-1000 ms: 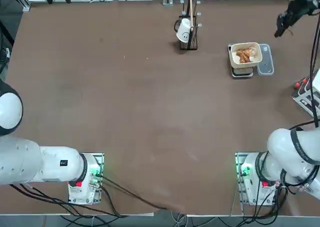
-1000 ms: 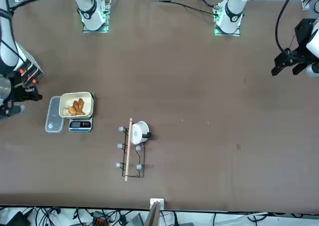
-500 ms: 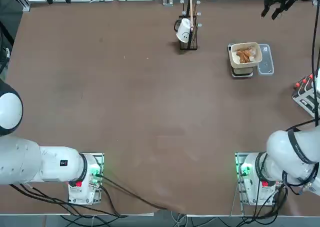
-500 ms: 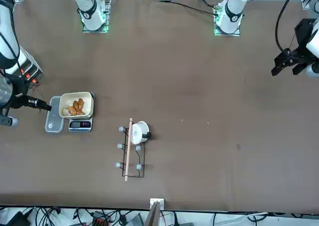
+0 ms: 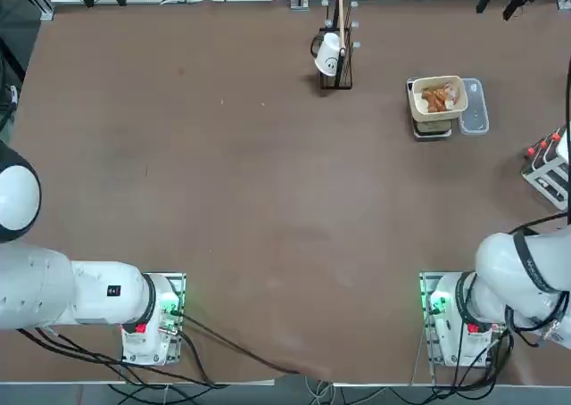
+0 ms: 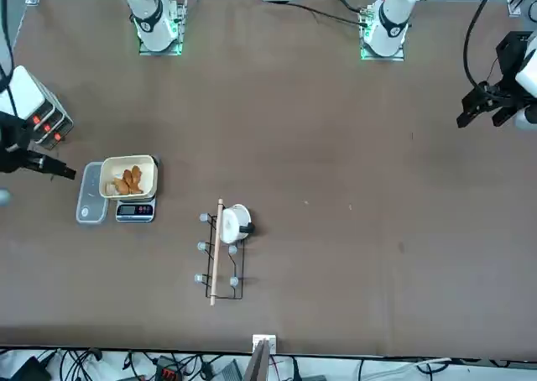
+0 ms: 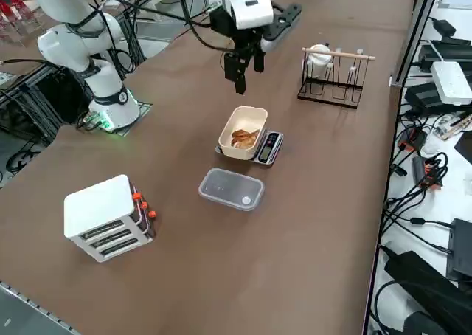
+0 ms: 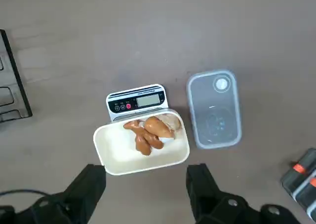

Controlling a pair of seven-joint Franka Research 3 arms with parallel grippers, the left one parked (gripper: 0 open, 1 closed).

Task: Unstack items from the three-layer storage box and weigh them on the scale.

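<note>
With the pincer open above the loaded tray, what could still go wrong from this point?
The right pincer hangs open directly over the cream tray on the scale; a low sweep might knock the tray off. The items are heaped toward one side of the tray, so a nudge could tip it. The clear lid lies on the table beside the scale, toward the three-layer storage box, so it might get clipped on a return trip.

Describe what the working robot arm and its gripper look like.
The right arm is made of rounded glossy white segments with darker joints, and black cables trail from it. Its base glows green. The right gripper is a white block that ends in two black, blocky fingers.
</note>
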